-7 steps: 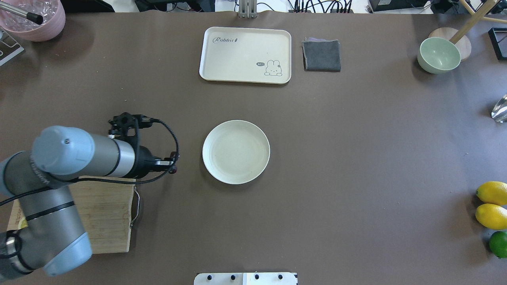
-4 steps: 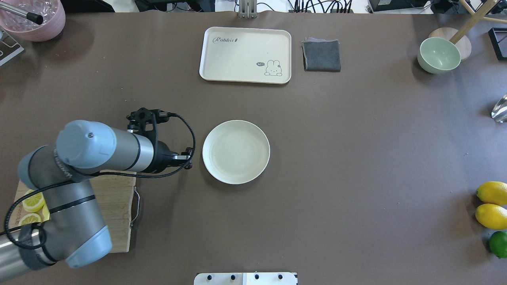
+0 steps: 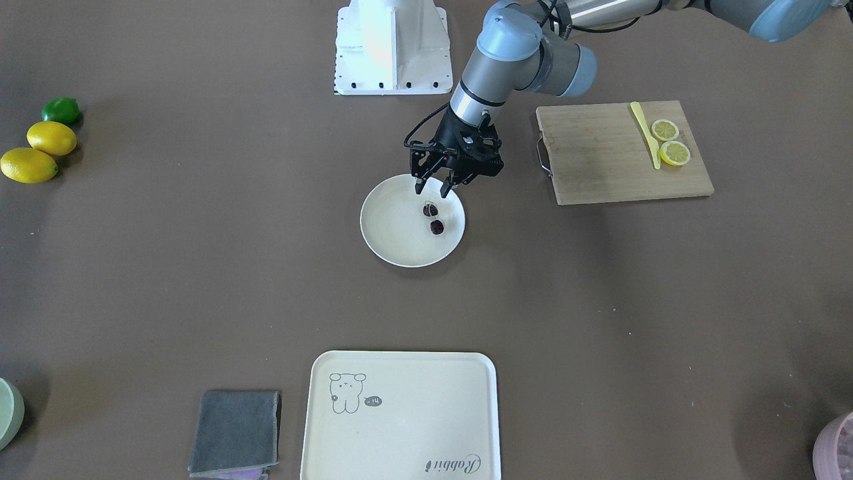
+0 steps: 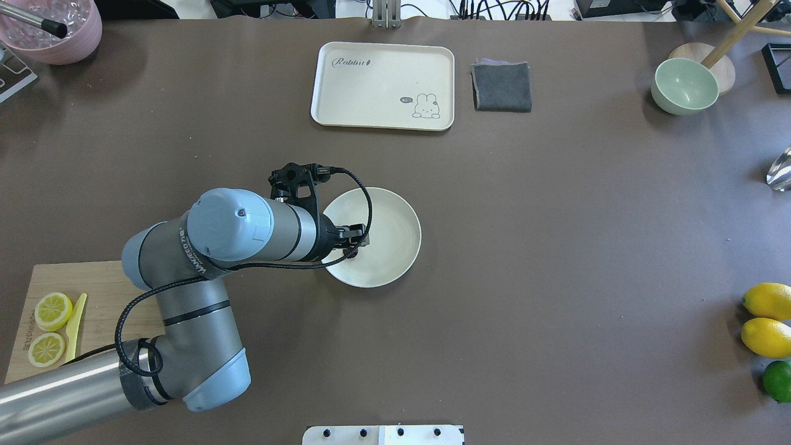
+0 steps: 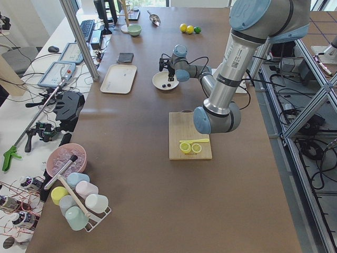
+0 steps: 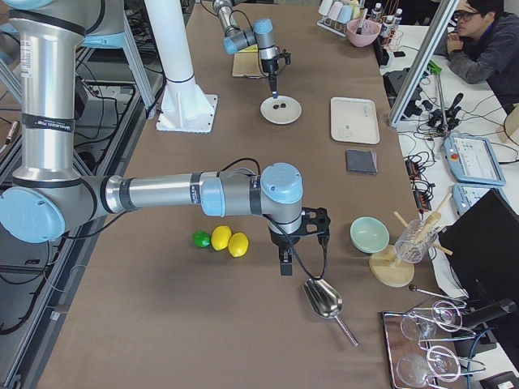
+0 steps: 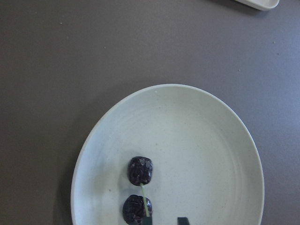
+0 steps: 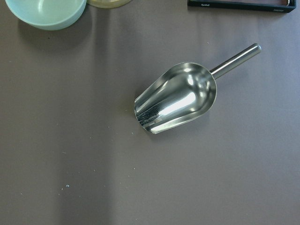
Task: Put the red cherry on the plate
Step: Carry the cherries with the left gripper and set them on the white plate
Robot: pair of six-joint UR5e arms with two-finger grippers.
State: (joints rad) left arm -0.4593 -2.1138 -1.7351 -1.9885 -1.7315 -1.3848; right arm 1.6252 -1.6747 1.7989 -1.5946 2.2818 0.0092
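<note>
Noting left gripper (image 3: 432,193) hanging over plate (image 3: 398,243), by the rim nearest the robot base, fingers spread, clasping nothing. Seeing red cherry (image 3: 436,227) lying inside plate just under those fingertips. Finding right gripper (image 6: 285,267) well away from plate; holding nothing, how far open impossible to tell.

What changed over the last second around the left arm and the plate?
The left gripper moved from beside the plate to above it and opened; the red cherry it carried now lies on the plate. Plate, tray, cloth and lemons stayed put.
</note>
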